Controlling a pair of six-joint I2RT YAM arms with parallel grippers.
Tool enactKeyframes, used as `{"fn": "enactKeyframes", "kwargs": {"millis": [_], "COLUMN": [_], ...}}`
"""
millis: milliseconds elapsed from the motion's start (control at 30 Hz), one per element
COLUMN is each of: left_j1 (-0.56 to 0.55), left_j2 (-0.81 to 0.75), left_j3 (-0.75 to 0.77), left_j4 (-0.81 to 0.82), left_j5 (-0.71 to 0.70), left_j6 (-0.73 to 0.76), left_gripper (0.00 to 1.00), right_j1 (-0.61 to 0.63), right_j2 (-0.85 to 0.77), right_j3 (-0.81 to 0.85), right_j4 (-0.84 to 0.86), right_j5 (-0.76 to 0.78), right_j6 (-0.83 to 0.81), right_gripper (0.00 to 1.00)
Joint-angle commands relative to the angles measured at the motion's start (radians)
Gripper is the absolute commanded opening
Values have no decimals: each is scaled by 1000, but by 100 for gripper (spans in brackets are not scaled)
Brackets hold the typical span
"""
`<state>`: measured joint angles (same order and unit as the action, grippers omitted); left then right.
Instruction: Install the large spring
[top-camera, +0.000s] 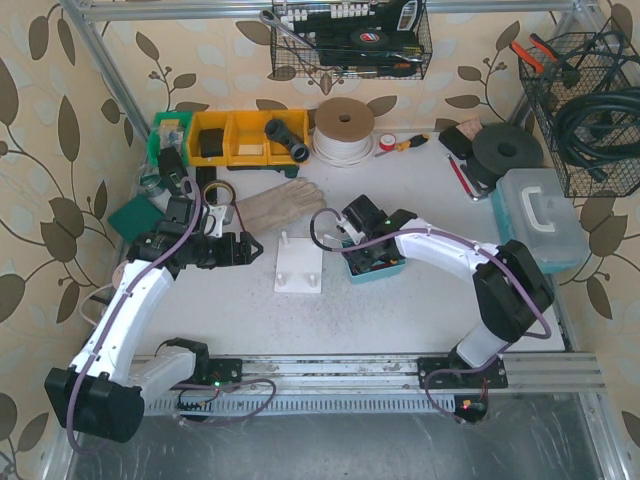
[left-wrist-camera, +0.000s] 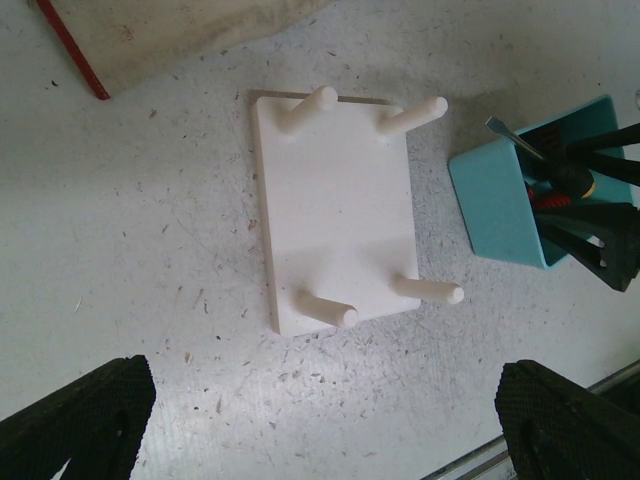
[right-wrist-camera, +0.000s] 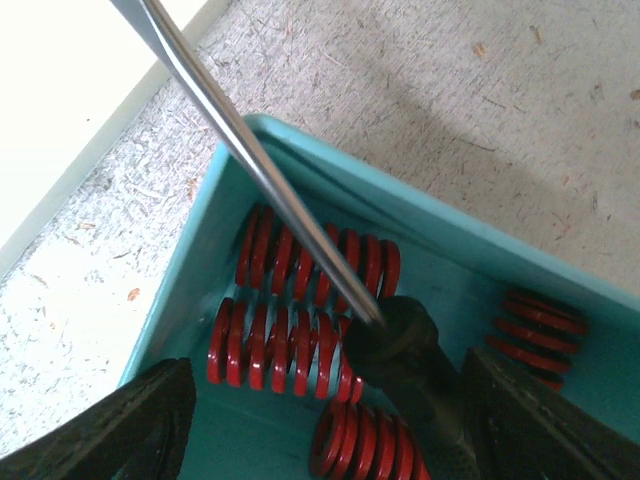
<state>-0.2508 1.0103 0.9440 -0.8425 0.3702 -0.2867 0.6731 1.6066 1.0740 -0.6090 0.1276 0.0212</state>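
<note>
Red-coiled, the large spring (right-wrist-camera: 285, 350) lies among others in the teal bin (right-wrist-camera: 470, 260), at three o'clock of the pegged base (left-wrist-camera: 335, 210). The right gripper (right-wrist-camera: 330, 420) straddles it with its jaws wide, and the left gripper (left-wrist-camera: 325, 415) gapes wide to the left of the base. The screwdriver (right-wrist-camera: 250, 150) slanting in from eleven o'clock could get pinched along with it.

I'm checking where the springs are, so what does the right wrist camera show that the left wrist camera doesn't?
Only the right wrist view shows the red springs lying inside the teal bin up close. Only the left wrist view shows the whole white peg plate with its four pegs, plus the edge of a glove. Both show the teal bin, the screwdriver standing in it, and the speckled table.
</note>
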Motion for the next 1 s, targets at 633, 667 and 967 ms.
{"fn": "enactKeyframes", "kwargs": {"millis": [633,667,967], "left_j1": [-8,-8,-8], "left_j2": [-4,-3,-6], "left_j3": [-4,-4,-1], "left_j4": [17,17,10], "left_j5": [9,8,-14], "left_j6": [9,10,6], "left_gripper": [95,95,95], "right_j1": [-64,-63,-54], "right_j2": [118,105,41], "right_j3": [55,52,63], "right_j4": [27,28,6], "right_j5": [49,52,54], "right_j6": [-90,-91,-99], "right_gripper": [45,44,17]}}
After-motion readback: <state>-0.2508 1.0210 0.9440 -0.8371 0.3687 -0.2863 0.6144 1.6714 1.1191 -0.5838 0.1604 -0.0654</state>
